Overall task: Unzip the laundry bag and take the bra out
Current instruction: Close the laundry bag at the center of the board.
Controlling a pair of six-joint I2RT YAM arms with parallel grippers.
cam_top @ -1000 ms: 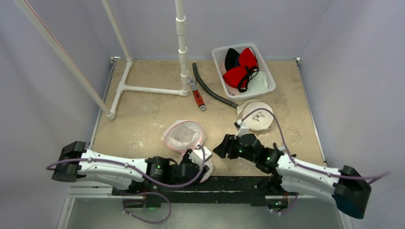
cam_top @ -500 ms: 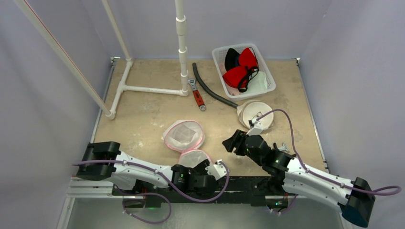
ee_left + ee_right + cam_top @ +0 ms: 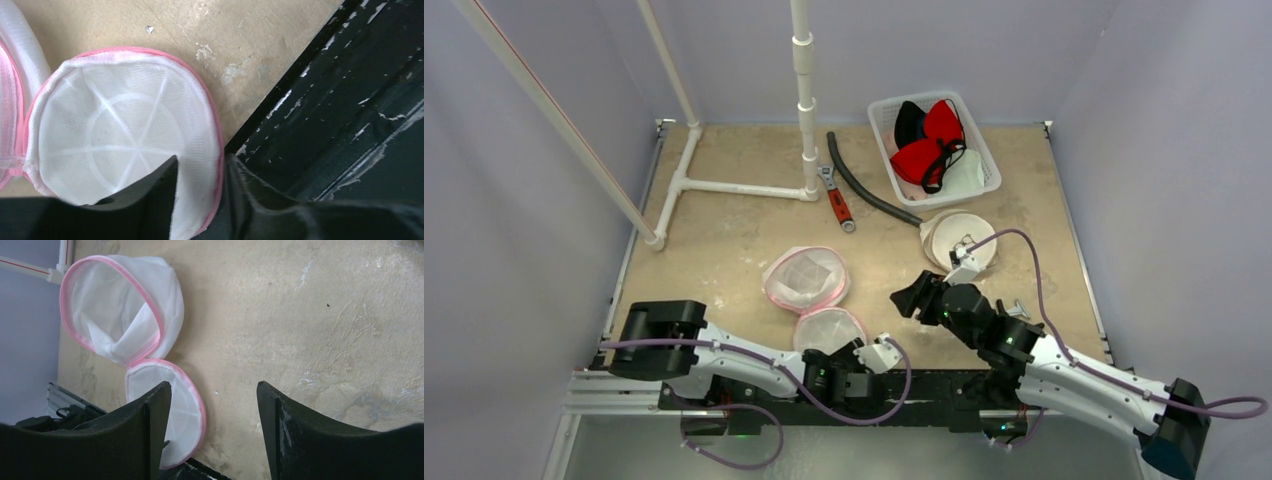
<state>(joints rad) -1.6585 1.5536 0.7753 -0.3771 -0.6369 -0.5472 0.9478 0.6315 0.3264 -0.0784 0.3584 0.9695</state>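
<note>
Laundry bag (image 3: 807, 282) lies unzipped in 2 pink-rimmed halves on the counter (image 3: 734, 220), its long axis running from the far half to the near one at the front edge. The left gripper (image 3: 200, 167) is nearer, straddling the near half's rim; whether it pinches cannot be told. The right gripper (image 3: 213, 388), jaws apart and empty, hangs to the bag's right.
</note>
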